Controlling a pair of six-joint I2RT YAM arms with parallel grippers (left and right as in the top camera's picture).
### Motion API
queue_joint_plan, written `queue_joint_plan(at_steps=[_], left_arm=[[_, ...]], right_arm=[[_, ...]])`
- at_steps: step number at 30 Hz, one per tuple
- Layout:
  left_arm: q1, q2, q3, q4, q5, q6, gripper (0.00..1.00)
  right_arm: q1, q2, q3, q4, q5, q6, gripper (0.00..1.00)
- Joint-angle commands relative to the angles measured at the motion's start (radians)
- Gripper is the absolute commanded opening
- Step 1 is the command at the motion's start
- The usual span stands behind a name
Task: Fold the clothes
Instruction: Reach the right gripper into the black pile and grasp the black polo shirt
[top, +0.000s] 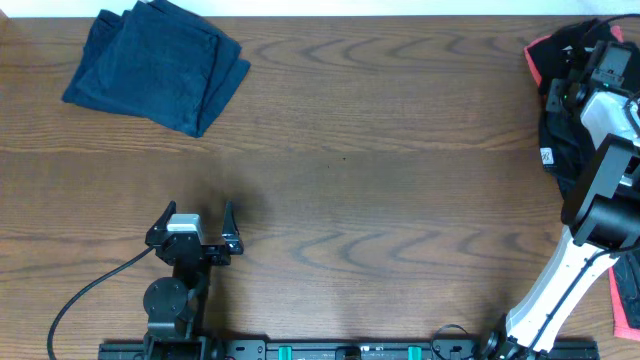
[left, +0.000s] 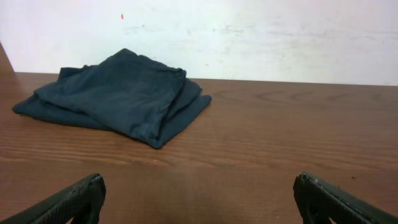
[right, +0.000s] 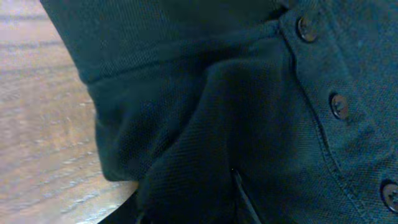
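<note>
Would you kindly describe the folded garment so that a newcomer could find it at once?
Start at the wooden table and look to its far left corner, beyond the left gripper. The folded garment lies there alone, dark blue, in flat layers. The other clothes are a loose black heap with pink-red trim at the right edge.

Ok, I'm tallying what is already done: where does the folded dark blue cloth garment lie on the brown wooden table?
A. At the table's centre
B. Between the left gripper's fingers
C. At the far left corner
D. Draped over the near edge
C: the folded dark blue cloth garment lies at the far left corner of the brown wooden table, well apart from the open left gripper.
</note>
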Motion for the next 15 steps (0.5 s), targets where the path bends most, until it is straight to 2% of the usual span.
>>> queue_joint_plan(at_steps=[1,4,11,15], left_arm=[[-0.004,-0.006,-0.023,-0.025,0.006,0.006,0.98],[-0.004,-0.006,-0.023,-0.025,0.006,0.006,0.98],[-0.004,-0.006,-0.023,-0.025,0.006,0.006,0.98],[-0.004,-0.006,-0.023,-0.025,0.006,0.006,0.98]], right_arm=[[0.015,-0.050,0.035,-0.012,-0.019,0.064,0.34],[0.015,-0.076,0.035,-0.021,-0.019,0.068,0.29],[0.015,-0.081,0.032,-0.073,-0.018,0.068,0.01],[0.015,-0.082,0.032,-0.077,-0.018,0.068,0.01]])
